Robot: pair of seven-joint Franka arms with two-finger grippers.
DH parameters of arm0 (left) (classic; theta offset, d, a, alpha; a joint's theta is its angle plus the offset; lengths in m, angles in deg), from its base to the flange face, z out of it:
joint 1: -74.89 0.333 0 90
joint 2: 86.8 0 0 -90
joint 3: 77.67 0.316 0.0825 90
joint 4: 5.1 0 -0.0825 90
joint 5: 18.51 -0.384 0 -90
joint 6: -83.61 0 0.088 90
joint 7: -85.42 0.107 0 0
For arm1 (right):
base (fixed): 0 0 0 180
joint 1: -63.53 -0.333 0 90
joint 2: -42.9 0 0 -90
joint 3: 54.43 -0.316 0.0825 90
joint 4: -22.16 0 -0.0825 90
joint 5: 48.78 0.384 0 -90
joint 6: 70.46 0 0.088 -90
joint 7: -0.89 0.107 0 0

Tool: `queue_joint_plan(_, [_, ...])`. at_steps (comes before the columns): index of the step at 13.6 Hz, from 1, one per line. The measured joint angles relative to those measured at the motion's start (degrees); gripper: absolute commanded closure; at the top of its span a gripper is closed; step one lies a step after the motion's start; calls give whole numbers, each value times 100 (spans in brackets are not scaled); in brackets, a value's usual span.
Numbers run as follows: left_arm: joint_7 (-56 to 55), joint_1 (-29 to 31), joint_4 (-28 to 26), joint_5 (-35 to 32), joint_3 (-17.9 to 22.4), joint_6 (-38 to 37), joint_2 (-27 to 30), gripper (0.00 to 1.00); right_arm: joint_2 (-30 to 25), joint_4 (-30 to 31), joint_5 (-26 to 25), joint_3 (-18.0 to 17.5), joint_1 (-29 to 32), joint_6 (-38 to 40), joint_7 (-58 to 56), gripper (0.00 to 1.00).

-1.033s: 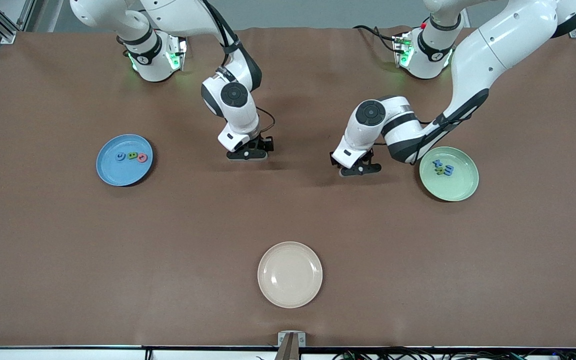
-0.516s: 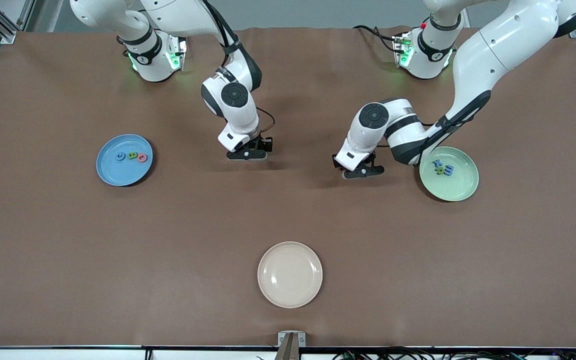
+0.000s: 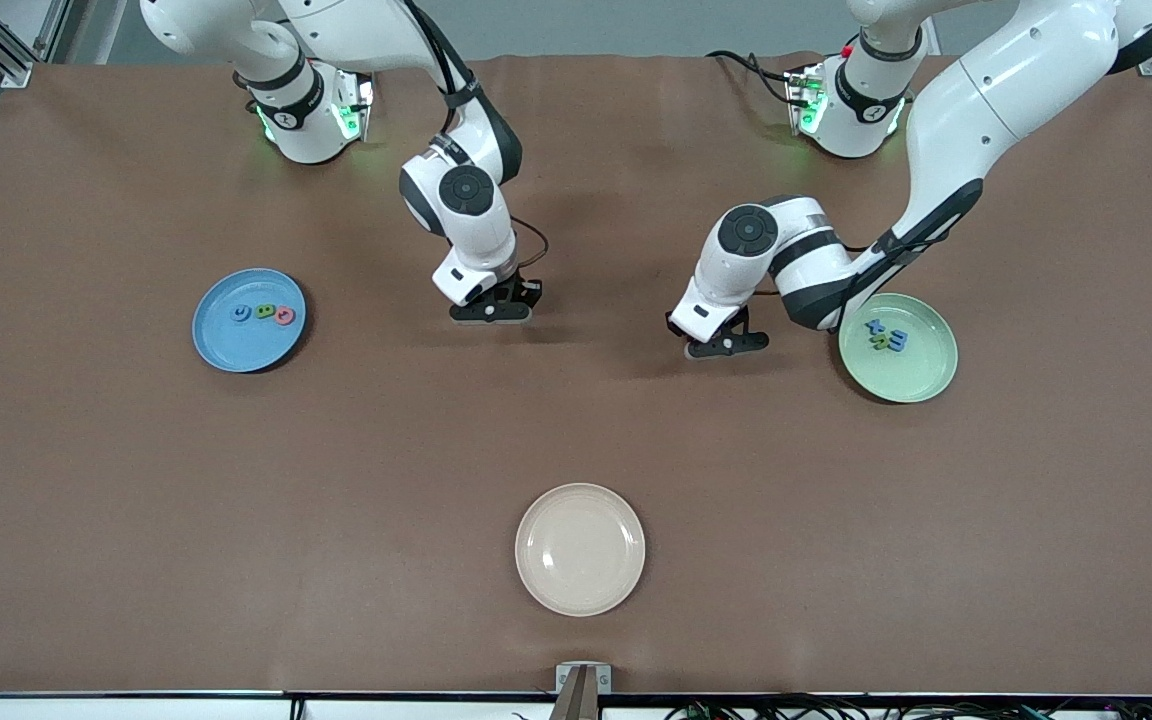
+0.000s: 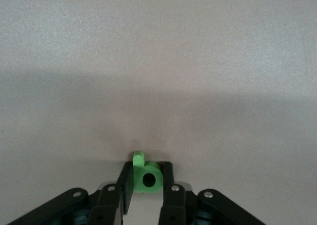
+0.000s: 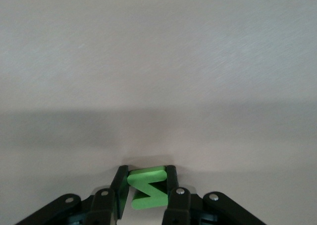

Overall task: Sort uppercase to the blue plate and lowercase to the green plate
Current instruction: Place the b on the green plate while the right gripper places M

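Observation:
My left gripper (image 3: 726, 345) is shut on the green p (image 4: 147, 175) just above the mat, beside the green plate (image 3: 921, 380). That plate holds the blue x (image 3: 875, 326), the green u (image 3: 879, 341) and the blue m (image 3: 896, 342). My right gripper (image 3: 489, 312) is shut on the green N (image 5: 149, 191) low over the middle of the mat. The blue plate (image 3: 226, 345) at the right arm's end holds the blue C (image 3: 241, 314), the green B (image 3: 263, 313) and the pinkish-red G (image 3: 284, 316). The held letters are hidden in the front view.
A cream plate (image 3: 580, 549) lies on the brown mat near the front camera, in the middle. The arms' bases stand along the mat's edge farthest from that camera.
My left gripper has shifted slightly toward the green plate with the p. My right gripper has moved slightly toward the blue plate with the N.

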Motion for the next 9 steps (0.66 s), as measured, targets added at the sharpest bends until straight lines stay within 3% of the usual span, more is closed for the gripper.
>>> queue_joint_plan(4, [5, 146, 53, -50, -56, 6, 29, 95, -179, -8, -19, 895, 18, 789, -1437, 100])
queue_joint_plan(9, [857, 1574, 36, -56, -1118, -837, 131, 94, -764, 193, -21, 2533, 69, 1682, -4138, 100])
